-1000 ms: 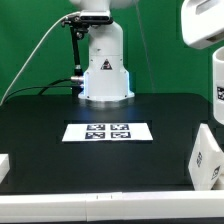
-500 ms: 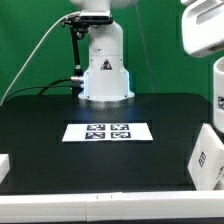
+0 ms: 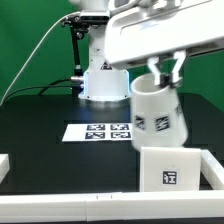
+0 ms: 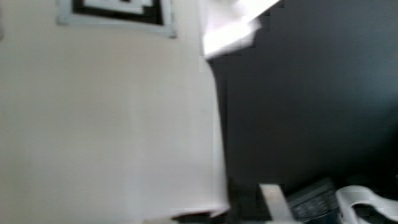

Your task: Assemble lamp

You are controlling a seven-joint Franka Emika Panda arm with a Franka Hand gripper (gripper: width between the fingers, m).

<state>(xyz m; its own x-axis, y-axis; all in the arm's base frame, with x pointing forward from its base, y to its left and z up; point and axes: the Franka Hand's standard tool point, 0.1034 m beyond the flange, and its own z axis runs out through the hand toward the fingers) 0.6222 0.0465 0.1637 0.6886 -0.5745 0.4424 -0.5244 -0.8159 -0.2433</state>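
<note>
claw (image 3: pixel 166 68) clenched on rim of shade (image 3: pixel 158 112), carried tilted, close to the lens, above base (image 3: pixel 173 166) | half a second back only part edges showed at the exterior view's right | reads as shade in transit | marker board (image 3: pixel 100 131) flat on worktop (image 3: pixel 40 120)

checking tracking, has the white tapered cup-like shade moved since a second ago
Yes. The white tapered plastic shade has swung in from the exterior view's right edge toward the middle, now beside the marker board, carried by the gripper.
</note>
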